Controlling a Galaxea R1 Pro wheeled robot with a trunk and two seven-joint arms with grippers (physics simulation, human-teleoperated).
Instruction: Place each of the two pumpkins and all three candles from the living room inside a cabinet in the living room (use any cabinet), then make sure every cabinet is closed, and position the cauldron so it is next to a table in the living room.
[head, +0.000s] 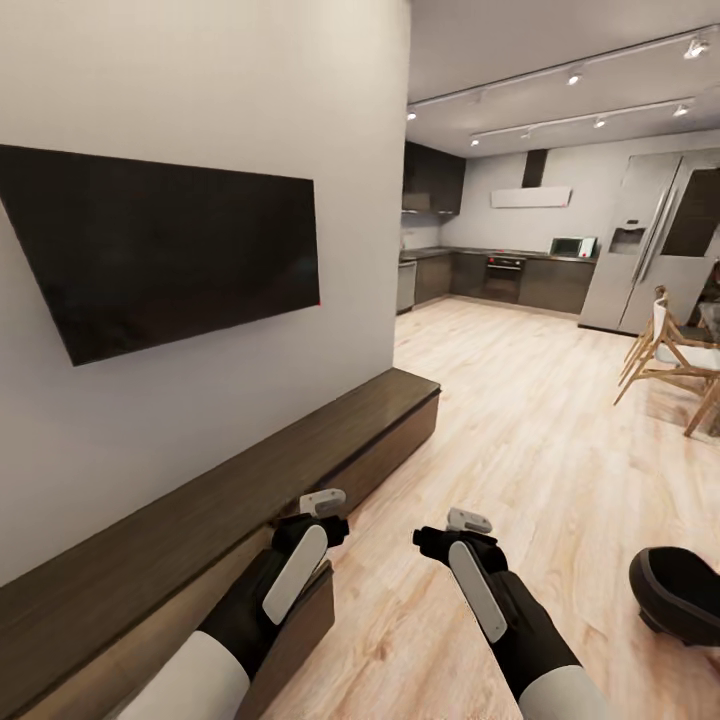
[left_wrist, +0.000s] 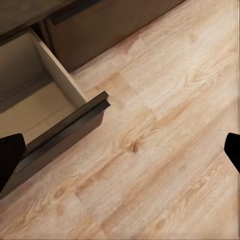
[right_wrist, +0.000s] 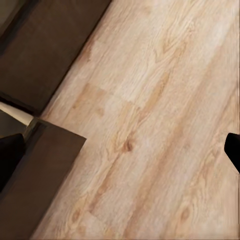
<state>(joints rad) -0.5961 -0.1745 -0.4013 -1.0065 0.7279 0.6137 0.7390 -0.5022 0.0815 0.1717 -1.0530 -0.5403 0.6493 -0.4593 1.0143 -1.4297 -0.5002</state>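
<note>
Cabinet along left wall, drawer pulled out, front edge overhanging wide bare floor. Left end effector and right end effector both spread apart, empty. Cauldron lower right.

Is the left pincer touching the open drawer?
Apart. In the left wrist view the drawer lies below, and the left pincer is wide open with bare floor between its fingertips.
</note>
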